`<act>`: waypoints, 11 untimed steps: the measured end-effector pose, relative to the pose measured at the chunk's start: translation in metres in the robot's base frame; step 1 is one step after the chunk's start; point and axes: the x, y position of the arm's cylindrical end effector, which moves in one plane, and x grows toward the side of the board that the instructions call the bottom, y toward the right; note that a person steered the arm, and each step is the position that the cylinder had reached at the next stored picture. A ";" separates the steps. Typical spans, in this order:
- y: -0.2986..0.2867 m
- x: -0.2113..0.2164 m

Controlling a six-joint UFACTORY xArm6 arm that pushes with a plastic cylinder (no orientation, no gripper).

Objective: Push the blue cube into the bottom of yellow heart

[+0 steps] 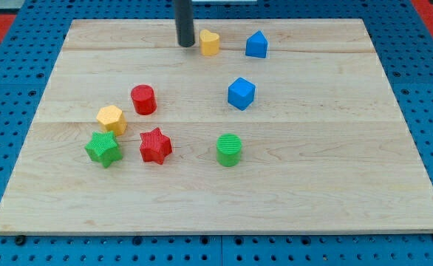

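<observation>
Though apart (my tip (185,44)), blue cube (241,94)

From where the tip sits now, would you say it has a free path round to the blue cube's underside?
Probably yes. My tip stands left of the yellow heart; the board between it and the blue cube is bare, and the green cylinder sits well below.

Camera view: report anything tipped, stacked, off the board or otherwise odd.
Nothing stands out. All eight blocks sit flat on the wooden board, none stacked or over an edge. My tip rests just left of the yellow heart; the blue cube lies apart below.
</observation>
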 end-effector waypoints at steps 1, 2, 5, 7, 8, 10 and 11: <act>0.052 0.014; 0.032 0.021; 0.029 0.109; 0.010 0.145; 0.026 0.160; 0.114 0.102; 0.130 0.124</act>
